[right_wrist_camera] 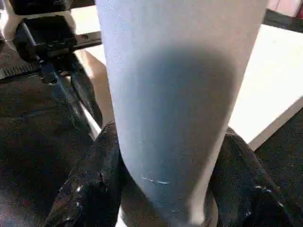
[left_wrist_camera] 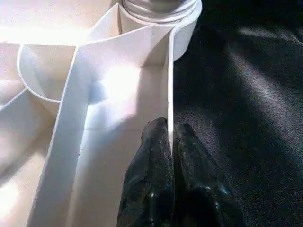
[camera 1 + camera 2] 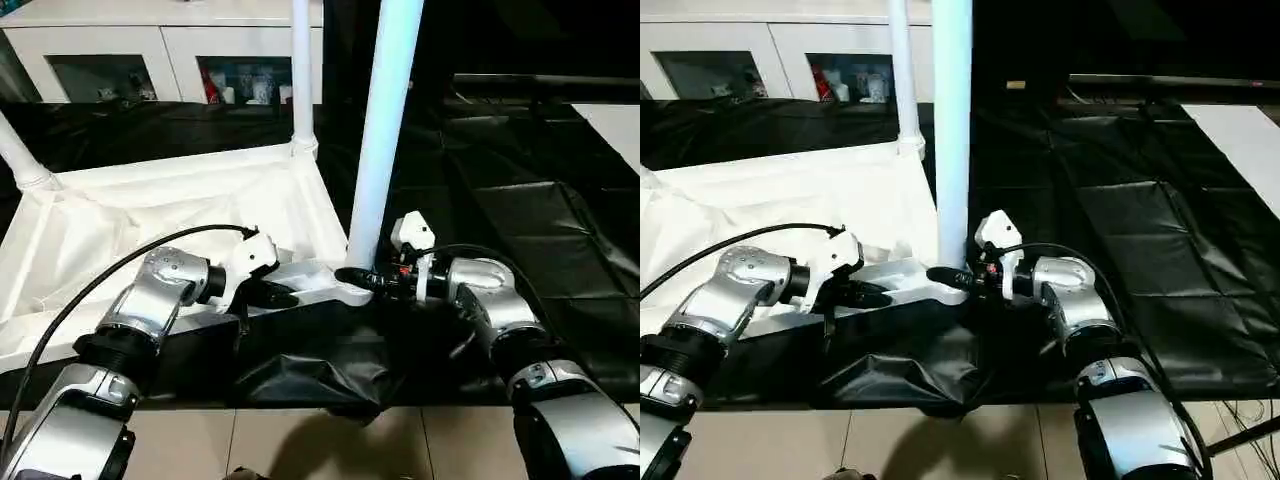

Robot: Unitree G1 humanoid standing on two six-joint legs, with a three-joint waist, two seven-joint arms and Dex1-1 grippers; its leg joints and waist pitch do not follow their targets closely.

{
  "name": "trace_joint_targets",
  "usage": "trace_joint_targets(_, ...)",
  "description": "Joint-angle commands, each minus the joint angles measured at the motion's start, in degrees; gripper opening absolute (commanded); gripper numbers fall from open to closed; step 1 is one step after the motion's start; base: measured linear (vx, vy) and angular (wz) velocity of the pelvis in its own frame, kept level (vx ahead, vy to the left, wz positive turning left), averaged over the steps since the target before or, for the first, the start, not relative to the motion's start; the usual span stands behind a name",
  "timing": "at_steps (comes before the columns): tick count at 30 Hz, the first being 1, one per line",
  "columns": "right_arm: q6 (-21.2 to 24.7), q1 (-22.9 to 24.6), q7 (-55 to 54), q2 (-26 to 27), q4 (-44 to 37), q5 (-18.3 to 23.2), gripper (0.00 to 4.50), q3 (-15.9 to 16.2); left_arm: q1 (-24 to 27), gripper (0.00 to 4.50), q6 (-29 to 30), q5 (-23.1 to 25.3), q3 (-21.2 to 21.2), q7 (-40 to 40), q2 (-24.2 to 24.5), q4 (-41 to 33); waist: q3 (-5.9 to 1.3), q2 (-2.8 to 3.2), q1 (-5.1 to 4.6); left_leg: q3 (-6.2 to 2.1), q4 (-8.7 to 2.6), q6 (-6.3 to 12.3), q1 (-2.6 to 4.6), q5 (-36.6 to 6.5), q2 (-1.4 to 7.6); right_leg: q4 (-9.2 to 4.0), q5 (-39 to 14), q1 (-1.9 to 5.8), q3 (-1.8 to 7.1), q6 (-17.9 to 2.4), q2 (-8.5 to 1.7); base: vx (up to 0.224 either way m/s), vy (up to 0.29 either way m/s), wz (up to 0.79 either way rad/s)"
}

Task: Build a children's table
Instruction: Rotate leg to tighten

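My left gripper (image 3: 283,296) is pinched on the upturned white plastic tabletop's rim (image 2: 169,85). My right gripper (image 1: 165,189) hugs the tall white tapered tube leg (image 3: 383,140); I should keep it vertical, pressing into the corner socket (image 3: 352,290).

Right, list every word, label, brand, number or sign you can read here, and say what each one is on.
None can be read.
Items behind the cabinet glass doors: colourful, but too small and blurred to read.
Tabletop, nearest leg, left gripper and right gripper: no visible print.
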Motion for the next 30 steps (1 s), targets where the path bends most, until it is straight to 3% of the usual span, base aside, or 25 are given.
trace_joint_targets(1,1.37,0.85,-7.31,1.55,3.27,-1.64,2.06,-0.58,-0.95,0.0,0.56,0.16,1.0,4.66,-2.06,2.25,-3.55,-0.13,-0.23,0.37,-3.69,3.45,1.17,-12.19,0.51,-3.34,-4.2,2.46,0.45,-16.13,-1.33,0.0,0.0,0.0)
trace_joint_targets(5,2.4,0.02,-18.3,4.31,6.45,0.55,2.02,-4.65,-3.07,0.0,1.69,1.5,2.18,12.54,-4.68,5.98,-3.18,-0.49,-0.71,0.09,-4.25,0.54,1.62,-17.34,0.4,-4.45,-14.81,1.97,0.79,-13.22,-1.64,0.0,0.0,0.0)
trace_joint_targets(9,2.75,-0.31,-26.86,7.09,8.31,1.23,2.02,-6.27,-4.99,0.0,3.19,2.16,3.47,19.75,-7.04,9.02,-3.19,-0.62,-0.95,-0.09,-4.38,0.4,1.49,-18.34,0.32,-4.76,-17.01,1.85,0.76,-11.84,-1.67,0.0,0.0,0.0)
trace_joint_targets(10,3.21,-0.79,-32.62,8.58,9.36,1.41,2.02,-7.19,-6.15,0.0,4.22,2.12,4.5,24.03,-8.45,10.52,-3.21,-1.09,-1.07,-0.07,-4.39,0.57,1.16,-17.6,0.25,-4.68,-16.5,1.93,0.76,-11.56,-1.62,0.0,0.0,0.0)
trace_joint_targets(11,3.35,-1.18,-37.03,9.56,10.09,1.43,2.02,-7.82,-7.0,0.0,4.98,2.08,5.35,27.45,-9.44,11.56,-3.15,-1.03,-1.03,-0.1,-4.47,0.3,1.43,-17.74,0.29,-4.81,-17.02,1.67,0.79,-11.39,-1.65,0.0,0.0,0.0)
trace_joint_targets(13,3.86,-2.02,-45.07,11.4,11.44,1.44,2.0,-9.15,-8.33,0.0,5.41,2.22,6.38,32.33,-10.99,13.17,-3.14,-1.05,-1.06,-0.2,-4.57,-0.33,1.32,-17.56,0.17,-4.88,-17.98,1.68,0.73,-10.8,-1.72,0.0,0.0,0.0)
trace_joint_targets(17,3.94,-3.78,-54.19,14.64,12.86,1.67,2.0,-11.37,-9.91,0.0,5.44,3.0,7.15,38.38,-13.0,15.32,-3.33,-1.09,-0.97,-0.18,-4.47,0.24,1.2,-17.18,-0.01,-4.93,-16.52,1.68,0.72,-9.82,-1.6,0.0,0.0,0.0)
trace_joint_targets(24,0.33,-4.54,-48.32,15.21,12.29,-0.15,2.0,-9.05,-9.34,0.0,3.67,3.36,4.67,33.79,-13.76,15.0,-3.51,-1.03,-0.84,0.0,-4.17,2.23,0.79,-14.03,-0.08,-4.47,-10.09,2.24,0.59,-11.14,-1.53,0.0,0.0,0.0)
trace_joint_targets(26,-1.13,-4.13,-43.93,14.33,11.22,0.03,2.69,-8.78,-8.55,0.0,3.17,3.12,3.54,30.14,-13.02,13.86,-3.52,-0.99,-0.8,0.01,-4.14,2.62,0.81,-13.87,-0.01,-4.43,-9.69,2.27,0.6,-11.56,-1.61,0.0,0.0,0.0)
trace_joint_targets(27,-2.25,-3.73,-40.65,13.0,10.18,-0.55,2.68,-8.02,-7.87,0.0,2.62,2.91,2.65,26.93,-12.27,12.76,-3.62,-0.73,-0.82,0.02,-4.05,3.13,0.8,-14.04,0.05,-4.44,-8.84,2.39,0.57,-11.94,-1.61,0.0,0.0,0.0)
trace_joint_targets(30,-2.16,-3.33,-36.76,11.52,9.17,-0.54,2.88,-7.43,-7.38,0.0,2.3,2.85,2.01,24.43,-11.41,12.04,-3.71,-0.83,-1.18,-0.14,-3.99,3.67,0.31,-11.92,-0.06,-3.97,-5.68,2.92,0.44,-12.71,-1.56,0.0,0.0,0.0)
